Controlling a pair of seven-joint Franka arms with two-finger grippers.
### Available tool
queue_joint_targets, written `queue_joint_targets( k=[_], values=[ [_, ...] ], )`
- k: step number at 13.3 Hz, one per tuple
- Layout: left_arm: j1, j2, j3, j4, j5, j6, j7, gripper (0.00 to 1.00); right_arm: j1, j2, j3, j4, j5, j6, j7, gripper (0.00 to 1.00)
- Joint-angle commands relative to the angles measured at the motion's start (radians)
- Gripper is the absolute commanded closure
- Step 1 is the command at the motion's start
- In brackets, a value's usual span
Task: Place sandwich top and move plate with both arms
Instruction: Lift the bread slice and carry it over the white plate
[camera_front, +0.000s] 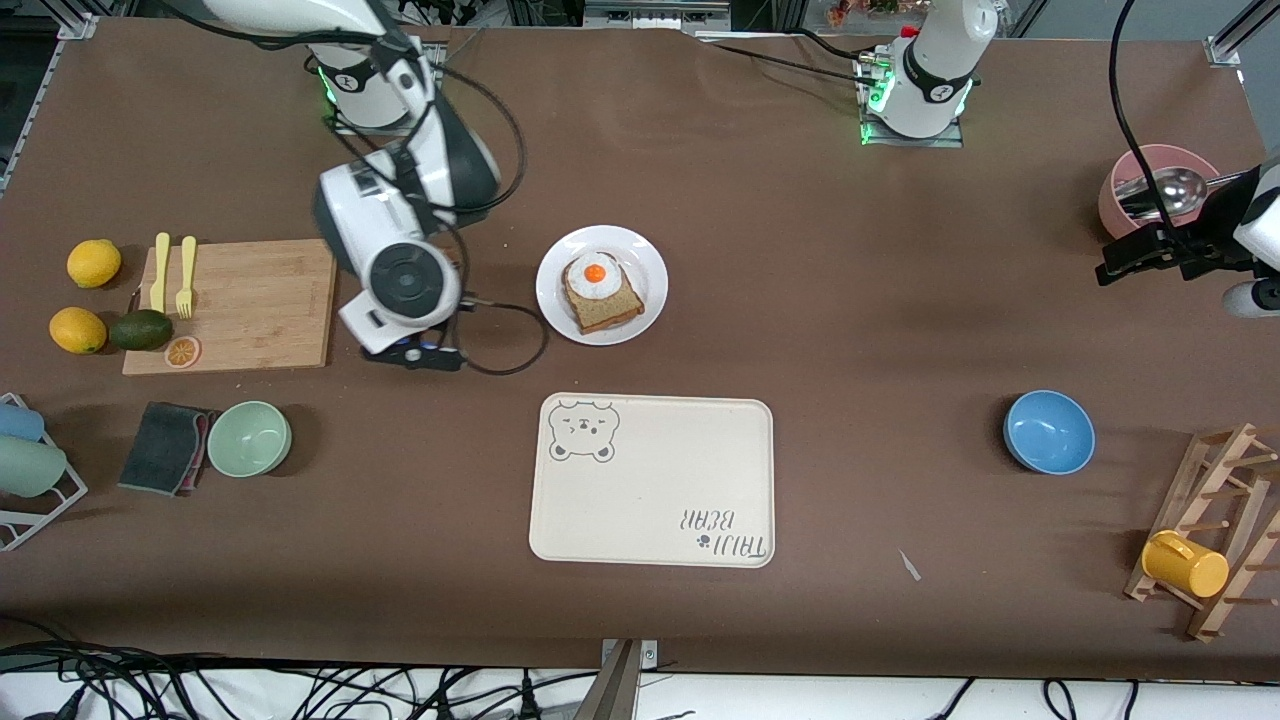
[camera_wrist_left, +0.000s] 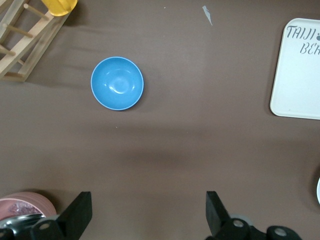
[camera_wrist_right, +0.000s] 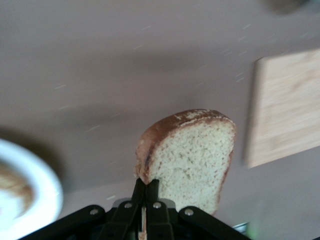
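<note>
Gripping the top (camera_wrist_right: 192, 155) by one edge only, the clenched right gripper (camera_wrist_right: 145, 192) hangs over bare table between the board (camera_front: 235, 300) and the plate (camera_front: 601, 284); the slice may sag, slip or land askew on the egg slice (camera_front: 600, 290). Left gripper (camera_wrist_left: 147, 212) waits spread wide over brown tabletop (camera_front: 850, 330) near the blue bowl (camera_wrist_left: 117, 83).

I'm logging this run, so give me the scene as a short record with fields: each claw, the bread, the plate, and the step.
right claw: shut on the sandwich top, in the air between the cutting board and the plate
left claw: open, empty, waiting above bare table near the pink bowl
plate: holds the egg-topped slice, farther from the front camera than the bear tray
step: top slice not yet placed
</note>
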Motion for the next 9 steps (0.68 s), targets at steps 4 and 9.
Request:
queue_joint_targets(
  k=[4,9],
  values=[
    [0.006,-0.001,0.023,0.026,-0.028,-0.007,0.050,0.00,0.169,0.128,-0.004,0.206,0.173,-0.014,0.291,1.00],
    [0.006,0.000,0.030,0.027,-0.030,-0.007,0.050,0.00,0.256,0.207,-0.006,0.221,0.167,0.138,0.317,1.00]
  ],
)
